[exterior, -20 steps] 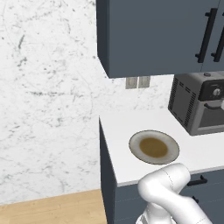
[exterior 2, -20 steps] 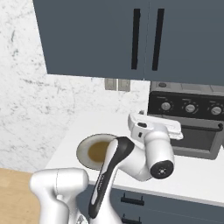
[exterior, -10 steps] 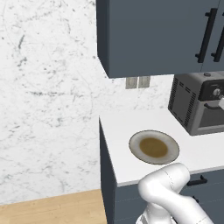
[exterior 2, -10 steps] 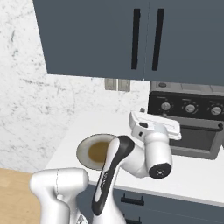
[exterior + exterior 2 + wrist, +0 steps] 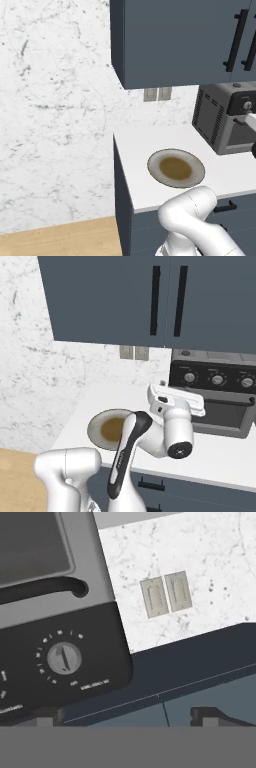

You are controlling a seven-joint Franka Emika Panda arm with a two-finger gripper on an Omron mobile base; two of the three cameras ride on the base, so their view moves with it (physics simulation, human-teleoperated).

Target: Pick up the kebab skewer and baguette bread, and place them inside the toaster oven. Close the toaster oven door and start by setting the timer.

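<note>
White counter, toaster oven door [image 5: 227, 413] closed; wide-open, empty gripper [image 5: 127, 714] should centre squarely on timer [image 5: 64, 658] before pinching

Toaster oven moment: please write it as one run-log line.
toaster oven door: shut | plate: bare | timer: before hand camera | fingers: open, holding nothing

A home kitchen: marble backsplash [image 5: 55, 100], dark-blue cabinets [image 5: 125, 301], white counter [image 5: 145, 145], toaster oven [image 5: 220, 396].
</note>
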